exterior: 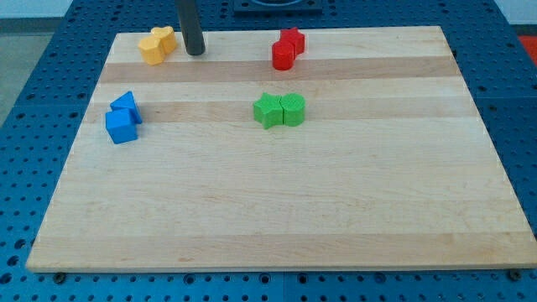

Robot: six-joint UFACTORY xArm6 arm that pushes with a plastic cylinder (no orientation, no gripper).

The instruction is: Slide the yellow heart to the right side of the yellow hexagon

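Two yellow blocks touch each other near the board's top left corner. The yellow hexagon is the lower left one. The yellow heart sits against its upper right side. My tip rests on the board just right of the yellow heart, a small gap away and not touching it. The dark rod rises from there out of the view's top.
Two red blocks sit together at the top centre. Two green blocks sit side by side in the middle. Two blue blocks sit at the left edge. The wooden board lies on a blue perforated table.
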